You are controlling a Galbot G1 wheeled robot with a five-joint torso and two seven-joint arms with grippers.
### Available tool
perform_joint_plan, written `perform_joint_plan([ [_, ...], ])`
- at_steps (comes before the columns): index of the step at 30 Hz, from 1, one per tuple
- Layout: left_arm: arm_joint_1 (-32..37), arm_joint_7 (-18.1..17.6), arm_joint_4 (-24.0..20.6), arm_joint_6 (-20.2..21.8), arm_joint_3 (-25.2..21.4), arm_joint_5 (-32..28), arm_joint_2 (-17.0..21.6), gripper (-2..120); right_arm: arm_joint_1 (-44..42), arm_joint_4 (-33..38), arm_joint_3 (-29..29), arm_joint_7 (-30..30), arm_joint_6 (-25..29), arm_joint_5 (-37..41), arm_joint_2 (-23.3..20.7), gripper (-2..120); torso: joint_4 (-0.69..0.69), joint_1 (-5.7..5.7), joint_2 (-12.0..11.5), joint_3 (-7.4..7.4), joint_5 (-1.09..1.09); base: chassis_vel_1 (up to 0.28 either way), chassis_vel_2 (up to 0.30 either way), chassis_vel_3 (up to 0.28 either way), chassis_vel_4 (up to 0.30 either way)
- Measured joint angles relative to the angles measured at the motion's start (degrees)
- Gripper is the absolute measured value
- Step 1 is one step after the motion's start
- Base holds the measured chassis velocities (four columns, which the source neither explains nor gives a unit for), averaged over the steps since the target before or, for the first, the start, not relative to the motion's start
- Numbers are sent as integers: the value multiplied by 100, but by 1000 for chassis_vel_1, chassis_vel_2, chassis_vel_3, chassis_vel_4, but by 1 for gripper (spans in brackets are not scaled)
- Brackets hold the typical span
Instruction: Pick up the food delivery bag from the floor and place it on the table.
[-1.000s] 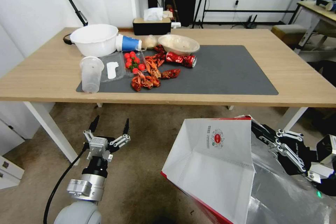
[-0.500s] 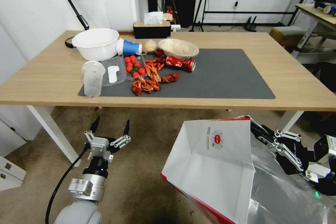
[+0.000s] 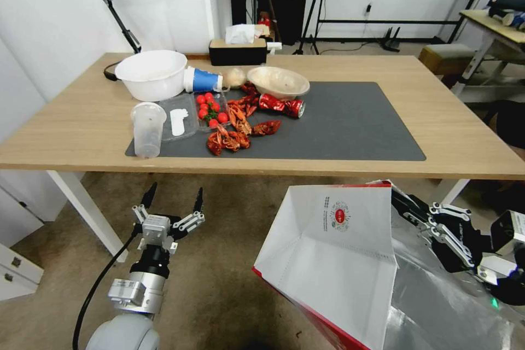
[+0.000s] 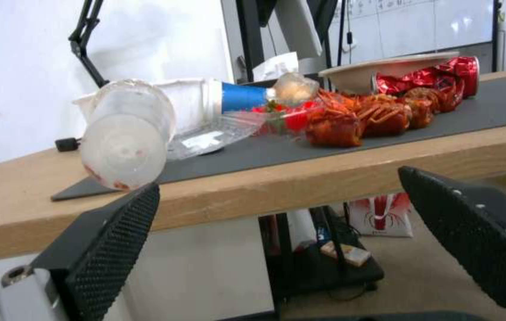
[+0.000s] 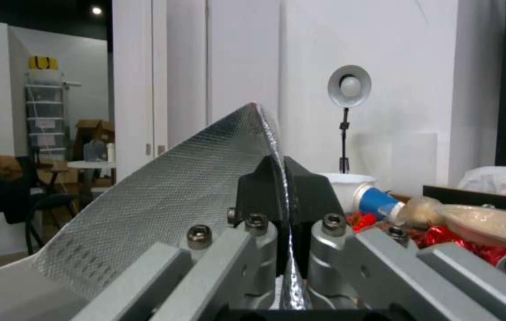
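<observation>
**One gripper clamped on the bag rim, the other idle**

Right gripper [image 3: 409, 209]: fingers pinched tight on the foil-lined rim of the food delivery bag [image 3: 333, 251], seen edge-on between the fingertips [image 5: 281, 178] in the right wrist view. Bag hangs tilted, clear of the floor [image 3: 229, 262], just short of the near edge of the table [image 3: 383, 169] and below tabletop level. Left gripper [image 3: 172, 197]: spread wide, holding nothing, well apart from the bag, pointed at the table edge.
</observation>
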Motion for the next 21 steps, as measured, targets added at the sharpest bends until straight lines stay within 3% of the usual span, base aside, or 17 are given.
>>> perform_joint_plan([
  [21,-4,4,51,-56,44,56,-50,100,44,-6,-97,-5,14,-89,38,0,0,228,534,309,0,0,0,0,0],
])
